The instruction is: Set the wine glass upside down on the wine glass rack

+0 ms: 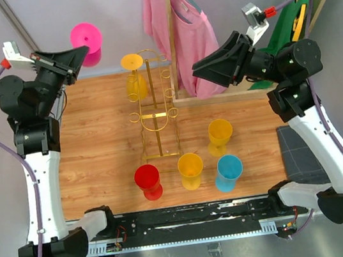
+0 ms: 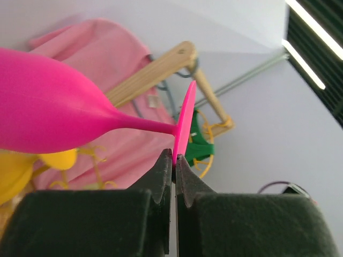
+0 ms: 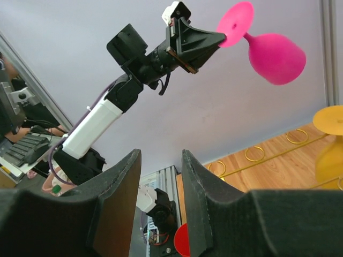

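A pink wine glass (image 1: 86, 43) is held high over the table's back left corner, lying roughly sideways. My left gripper (image 1: 81, 53) is shut on the rim of its foot. In the left wrist view the jaws (image 2: 174, 158) pinch the thin foot (image 2: 185, 123), and the bowl (image 2: 48, 107) points left. The gold wire rack (image 1: 155, 115) stands mid-table, right of the glass, with a yellow glass (image 1: 134, 76) on its far end. My right gripper (image 1: 196, 70) is open and empty, raised right of the rack. Its view (image 3: 161, 155) shows the pink glass (image 3: 276, 51) and rack rings (image 3: 257, 154).
A red glass (image 1: 147, 180), two yellow glasses (image 1: 190, 169) (image 1: 220, 135) and a blue glass (image 1: 229, 171) stand on the table's near half, beside the rack. A pink shirt (image 1: 179, 30) hangs on a wooden stand behind the rack. A grey mat (image 1: 297, 148) lies at the right.
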`<state>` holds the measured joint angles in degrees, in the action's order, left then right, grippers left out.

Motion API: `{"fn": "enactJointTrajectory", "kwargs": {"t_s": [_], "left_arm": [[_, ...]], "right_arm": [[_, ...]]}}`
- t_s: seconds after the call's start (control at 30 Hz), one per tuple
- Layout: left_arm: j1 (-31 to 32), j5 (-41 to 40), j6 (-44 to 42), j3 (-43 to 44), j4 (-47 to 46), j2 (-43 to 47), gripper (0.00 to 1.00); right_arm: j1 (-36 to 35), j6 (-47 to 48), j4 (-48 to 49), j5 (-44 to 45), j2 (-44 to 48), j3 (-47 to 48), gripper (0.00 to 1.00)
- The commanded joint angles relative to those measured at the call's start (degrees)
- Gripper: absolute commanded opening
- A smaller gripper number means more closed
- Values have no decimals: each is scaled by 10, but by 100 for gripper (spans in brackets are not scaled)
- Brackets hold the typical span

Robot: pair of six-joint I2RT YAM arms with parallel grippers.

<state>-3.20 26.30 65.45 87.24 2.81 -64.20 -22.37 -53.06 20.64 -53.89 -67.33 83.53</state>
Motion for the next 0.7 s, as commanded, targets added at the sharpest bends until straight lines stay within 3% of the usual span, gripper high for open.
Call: {"fn": "enactJointTrajectory", "kwargs": {"t_s": [0.0, 0.27, 0.67], "left_arm": [[-2, -47, -53, -36, 116, 7, 0], [-2, 21, -9, -143, 76, 21, 0], [2, 74, 21, -195, 22, 15, 0]], "right_arm": [[6, 57, -62, 16, 6, 6, 38], [6, 59, -69, 23, 1, -3, 37], [6, 52, -67, 27, -3, -16, 36]]}}
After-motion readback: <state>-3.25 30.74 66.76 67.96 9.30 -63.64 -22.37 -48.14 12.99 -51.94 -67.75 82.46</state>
